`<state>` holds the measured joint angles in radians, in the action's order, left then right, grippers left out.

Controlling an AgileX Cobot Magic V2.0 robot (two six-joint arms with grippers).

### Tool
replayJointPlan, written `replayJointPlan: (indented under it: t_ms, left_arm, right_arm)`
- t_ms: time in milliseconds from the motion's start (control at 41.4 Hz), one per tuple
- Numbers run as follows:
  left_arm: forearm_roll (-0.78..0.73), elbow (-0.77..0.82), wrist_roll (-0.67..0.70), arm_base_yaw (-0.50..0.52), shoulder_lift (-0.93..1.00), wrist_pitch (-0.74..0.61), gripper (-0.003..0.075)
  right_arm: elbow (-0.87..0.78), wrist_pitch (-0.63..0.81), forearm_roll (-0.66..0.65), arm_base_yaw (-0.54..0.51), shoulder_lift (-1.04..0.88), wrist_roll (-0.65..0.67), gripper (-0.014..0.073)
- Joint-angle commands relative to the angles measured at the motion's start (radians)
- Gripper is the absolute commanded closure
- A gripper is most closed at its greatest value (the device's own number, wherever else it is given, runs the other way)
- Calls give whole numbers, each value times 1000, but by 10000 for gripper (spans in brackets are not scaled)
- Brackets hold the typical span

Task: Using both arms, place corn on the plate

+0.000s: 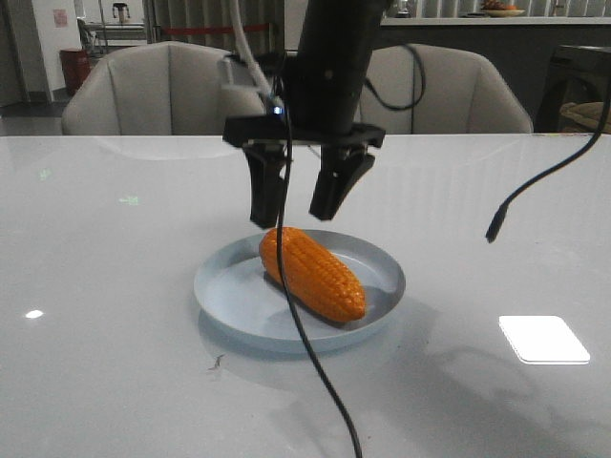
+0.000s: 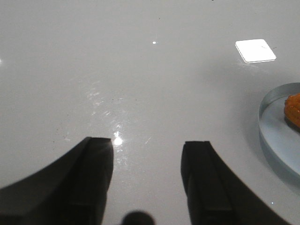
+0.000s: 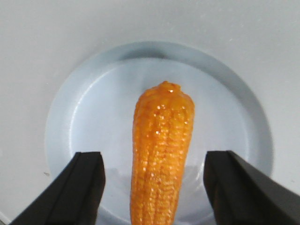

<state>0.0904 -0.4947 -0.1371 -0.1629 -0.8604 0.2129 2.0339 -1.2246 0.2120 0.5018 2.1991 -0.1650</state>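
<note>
1. On the white table (image 1: 115, 286), centre of the front view: pale blue plate (image 1: 229, 296), round and shallow, low rim all the way round.
2. Lying on that plate, the corn (image 1: 311, 272), orange and bumpy, set at a slant: one end towards the far left of the plate, the other towards the near right.
3. Seen from the right wrist, corn (image 3: 161, 154) sits well inside the plate (image 3: 84, 117), pale blue floor showing on both sides of it.
4. Hanging straight above the corn, right gripper (image 1: 301, 196) on its black arm (image 1: 329, 57); jaws spread wide, holding nothing, tips clear of the cob.
5. From the right wrist camera, right gripper (image 3: 154, 180) straddles the cob, one finger (image 3: 86, 180) either side, a gap between each finger and the corn.
6. Left gripper (image 2: 146, 161) over bare table (image 2: 140, 70), jaws partly open, nothing between them.
7. At the edge of the left wrist view, a slice of the plate (image 2: 276, 140) and a sliver of the corn (image 2: 294, 110), well apart from the left fingers.
8. Across the front view, a thin black cable (image 1: 315, 363) dangling down past the plate; another black cable (image 1: 535, 181) hanging loose over the table on the right.
9. Beyond the far table edge, two pale chairs (image 1: 143, 91).
10. Near right of the plate, a flat white rectangular patch (image 1: 544, 339) on the tabletop.
</note>
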Motion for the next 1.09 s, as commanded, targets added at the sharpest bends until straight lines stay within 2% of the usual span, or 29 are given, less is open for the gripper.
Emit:
replayJointPlan:
  t_ms: [0, 242, 435, 580, 774, 1064]
  left_arm:
    - [9, -28, 12, -7, 9, -75, 319]
    - [-2, -28, 12, -7, 9, -75, 319]
    - [-2, -28, 12, -7, 9, -75, 319]
    - [-2, -28, 12, -7, 9, -76, 319]
    - [-2, -28, 12, -7, 9, -76, 319]
    - [-7, -28, 12, -4, 9, -104, 319]
  right_arm:
    - [34, 15, 4, -38, -166, -5, 41]
    - [33, -3, 4, -185, -370, -5, 41]
    - [26, -7, 3, -352, -536, -9, 41]
    - [-48, 20, 2, -479, -684, -71, 41]
    - [-324, 174, 3, -611, -929, -78, 41]
    - [-932, 426, 2, -636, -1316, -92, 41]
